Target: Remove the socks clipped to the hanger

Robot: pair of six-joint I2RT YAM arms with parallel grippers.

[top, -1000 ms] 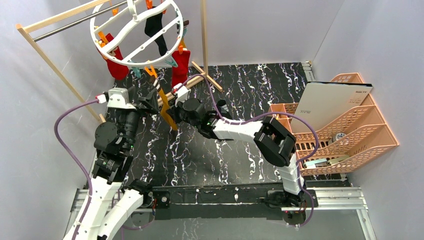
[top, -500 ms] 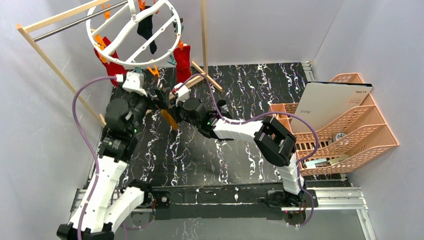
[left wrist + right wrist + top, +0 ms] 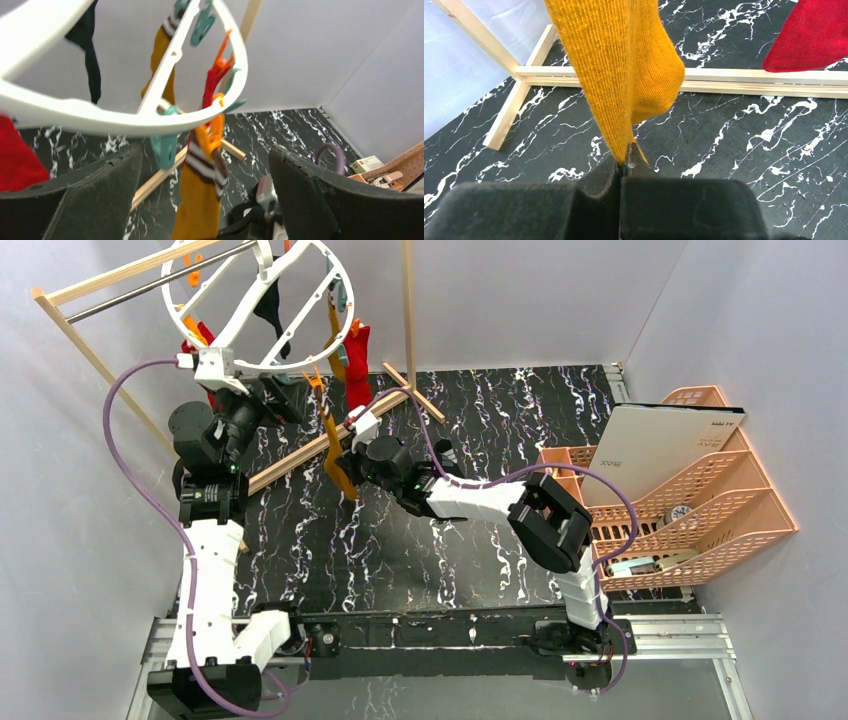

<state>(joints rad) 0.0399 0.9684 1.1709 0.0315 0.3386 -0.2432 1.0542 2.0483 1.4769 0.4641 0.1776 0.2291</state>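
Observation:
The white ring hanger (image 3: pixel 300 345) hangs tilted at the top left, fringed with orange and teal clips. A black sock (image 3: pixel 272 310), red socks (image 3: pixel 357 365) and a second mustard sock (image 3: pixel 335 340) hang from it. A mustard sock with a striped cuff (image 3: pixel 333 445) hangs from an orange clip (image 3: pixel 217 125). My right gripper (image 3: pixel 347 455) is shut on this sock's lower end (image 3: pixel 619 75), fingertips pinched together (image 3: pixel 626 162). My left gripper (image 3: pixel 287 398) is open just under the ring's rim (image 3: pixel 100 112); in its wrist view the striped sock (image 3: pixel 200 210) hangs between the fingers without touching them.
The wooden-framed rack with its metal rod (image 3: pixel 150 285), upright post (image 3: pixel 408 300) and base bar (image 3: pixel 744 80) surrounds the hanger. A peach basket organiser (image 3: pixel 700 510) holding a white board (image 3: pixel 660 445) stands at the right. Purple cables loop off both arms.
My left arm has moved toward the back, close under the ring. The hanger has shifted slightly left. My right gripper has stayed put, holding the mustard sock.

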